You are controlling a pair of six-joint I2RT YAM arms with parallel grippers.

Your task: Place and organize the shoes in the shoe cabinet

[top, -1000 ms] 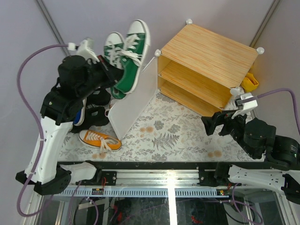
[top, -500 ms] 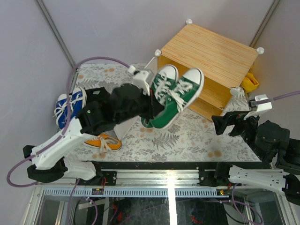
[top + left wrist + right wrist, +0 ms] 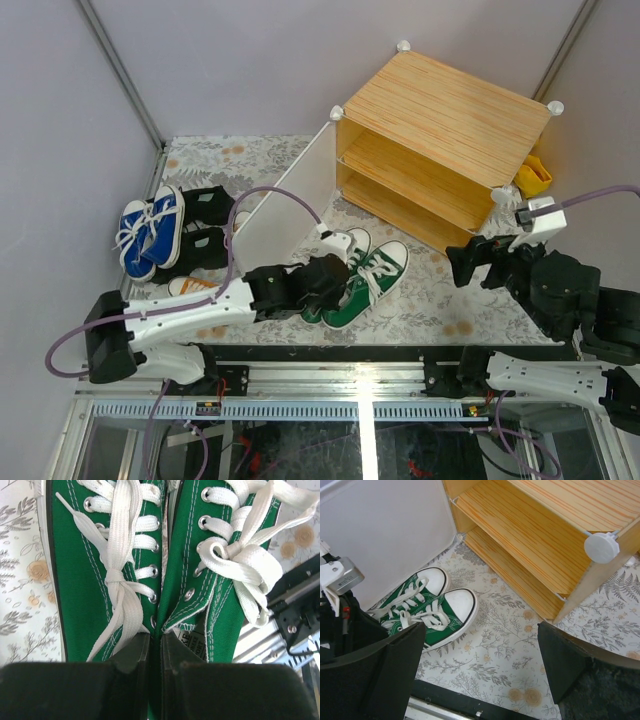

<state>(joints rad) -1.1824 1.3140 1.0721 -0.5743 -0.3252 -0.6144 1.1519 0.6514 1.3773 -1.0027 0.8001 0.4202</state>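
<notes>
White arm links [image 3: 190, 312], black joints [image 3: 560, 287], purple cables [image 3: 270, 190].

Top camera: high above and behind me, looking down on the green pair [image 3: 365, 282]. Left wrist camera: right against that pair's heel end, facing toeward. Right wrist camera: farther right of the pair, higher up, facing it. All three share it.
</notes>
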